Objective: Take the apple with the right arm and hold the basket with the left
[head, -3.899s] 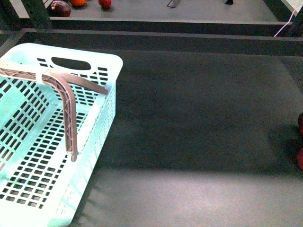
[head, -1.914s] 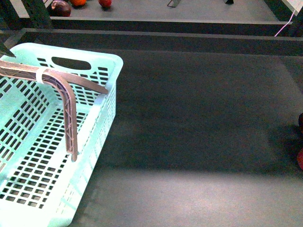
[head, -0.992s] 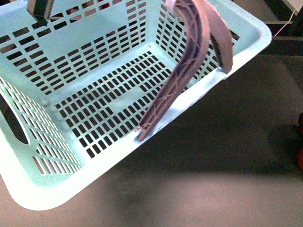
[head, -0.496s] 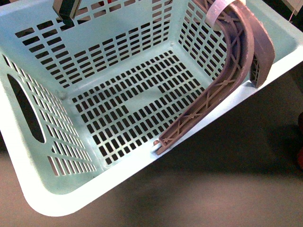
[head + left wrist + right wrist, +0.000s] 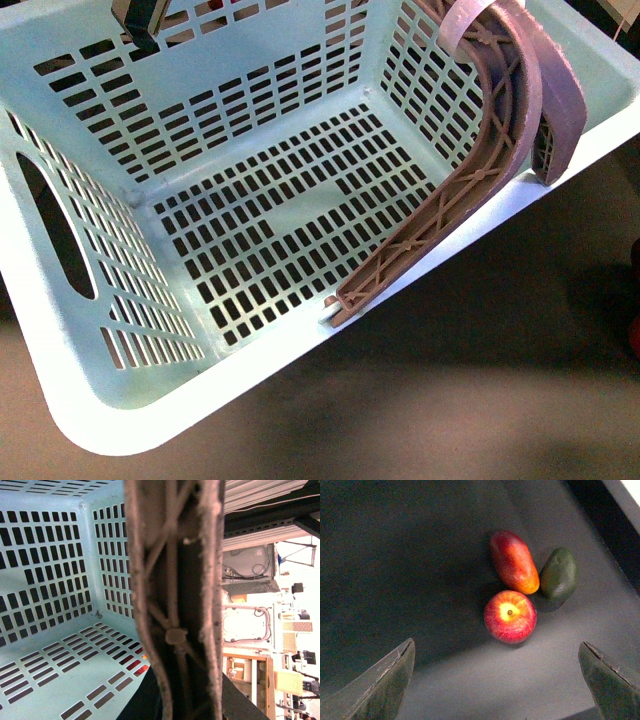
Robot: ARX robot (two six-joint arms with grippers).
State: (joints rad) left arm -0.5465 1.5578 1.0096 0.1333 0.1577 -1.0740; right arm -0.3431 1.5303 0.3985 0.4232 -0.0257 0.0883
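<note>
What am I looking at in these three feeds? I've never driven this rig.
It's a two-armed robot. The front view, from its body, shows a mint basket tilted over the dark table, its brown handle up. The left wrist view looks along that handle from very close; the left gripper itself isn't visible, so I can't confirm its grip. The right wrist view looks down past the right gripper, jaws wide apart and empty, at the apple lying on the table beside a red-orange fruit and a dark green one.
</note>
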